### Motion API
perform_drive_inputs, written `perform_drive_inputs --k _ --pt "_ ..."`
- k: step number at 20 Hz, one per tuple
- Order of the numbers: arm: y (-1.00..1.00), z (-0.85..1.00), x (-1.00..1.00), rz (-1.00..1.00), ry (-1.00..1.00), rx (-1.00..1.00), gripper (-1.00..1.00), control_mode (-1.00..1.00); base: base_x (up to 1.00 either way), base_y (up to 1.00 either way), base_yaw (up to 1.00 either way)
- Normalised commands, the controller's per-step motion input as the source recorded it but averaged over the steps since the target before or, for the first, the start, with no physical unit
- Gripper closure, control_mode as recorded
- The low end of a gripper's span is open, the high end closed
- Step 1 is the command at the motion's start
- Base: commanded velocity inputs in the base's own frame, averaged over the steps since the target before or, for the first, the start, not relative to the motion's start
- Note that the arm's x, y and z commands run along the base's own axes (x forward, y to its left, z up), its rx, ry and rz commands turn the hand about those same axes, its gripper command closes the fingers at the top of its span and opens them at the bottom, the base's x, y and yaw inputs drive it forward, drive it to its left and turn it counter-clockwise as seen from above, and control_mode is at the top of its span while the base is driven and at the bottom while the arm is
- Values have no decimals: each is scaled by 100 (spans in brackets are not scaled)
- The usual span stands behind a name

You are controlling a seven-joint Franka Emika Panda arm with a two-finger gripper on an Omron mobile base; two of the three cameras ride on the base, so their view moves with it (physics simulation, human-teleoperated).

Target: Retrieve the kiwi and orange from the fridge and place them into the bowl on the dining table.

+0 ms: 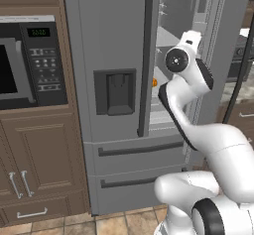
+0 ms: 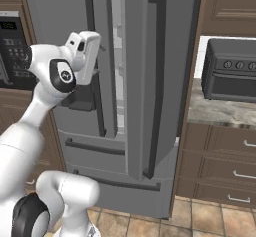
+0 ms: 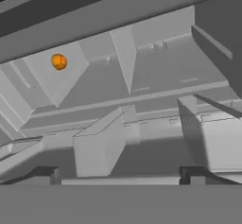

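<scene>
1. Left base view looks forward from behind the arm's left, close to the fridge (image 1: 114,55).
2. Right base view faces the same fridge from the right.
3. Hand view peers, rolled, into its shelved interior.

The fridge (image 1: 114,55) stands with its right door open. Inside, a pale grey shelf (image 3: 118,100) runs across the middle of the hand view. The orange (image 3: 58,61) sits at upper left.

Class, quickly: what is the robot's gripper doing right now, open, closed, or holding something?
Gripper: open, holding nothing; the orange sits apart inside the fridge.
</scene>
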Motion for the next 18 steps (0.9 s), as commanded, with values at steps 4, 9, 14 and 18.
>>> perform_drive_inputs --k 4,9,14,18 --pt "-41 -27 63 0 3 -5 -100 -100 0 0 0" --pt "-48 -17 21 -4 5 -4 -100 -100 0 0 0" --pt "-75 -5 -31 -17 2 -2 -100 -100 0 0 0" --pt "-85 -8 -61 -23 0 0 -100 -100 0 0 0"
